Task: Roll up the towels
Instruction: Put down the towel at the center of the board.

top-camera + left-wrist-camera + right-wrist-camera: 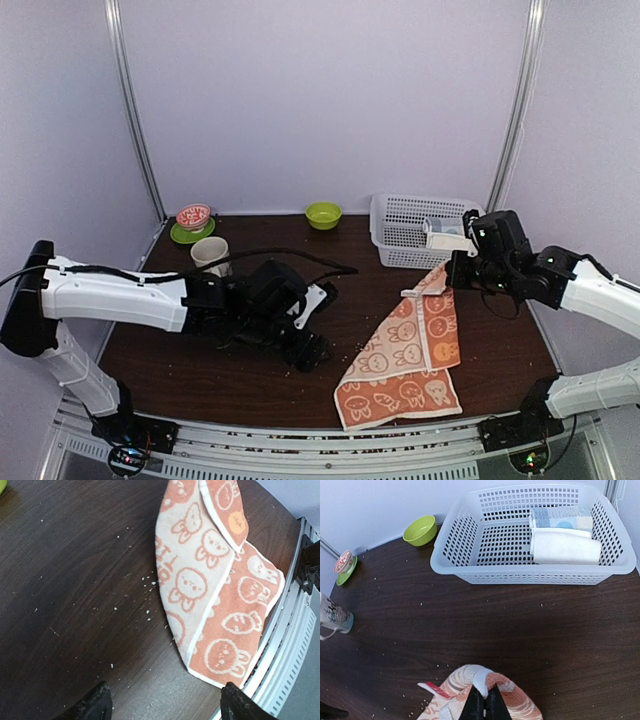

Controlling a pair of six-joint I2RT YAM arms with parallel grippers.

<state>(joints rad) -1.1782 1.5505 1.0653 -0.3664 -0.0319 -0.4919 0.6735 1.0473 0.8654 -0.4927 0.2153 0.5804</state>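
The peach-orange rabbit-print towel point(400, 355) lies partly folded near the front right of the table, its far corner lifted. My right gripper point(452, 273) is shut on that raised corner, and the cloth bunches over the closed fingertips point(485, 705). My left gripper point(320, 325) hovers low over bare table to the towel's left. It is open with nothing between its fingers point(167, 705), and the towel's near corner point(215, 670) lies just ahead of them. The plain cream-white towel point(565, 550) sits rolled inside the basket.
A white slotted basket point(400, 235) stands at the back right with a pale blue-white folded towel point(560, 517) inside. A green bowl point(323, 214), a pink bowl on a green saucer point(192, 220) and a mug point(210, 253) stand along the back left. Crumbs dot the dark table.
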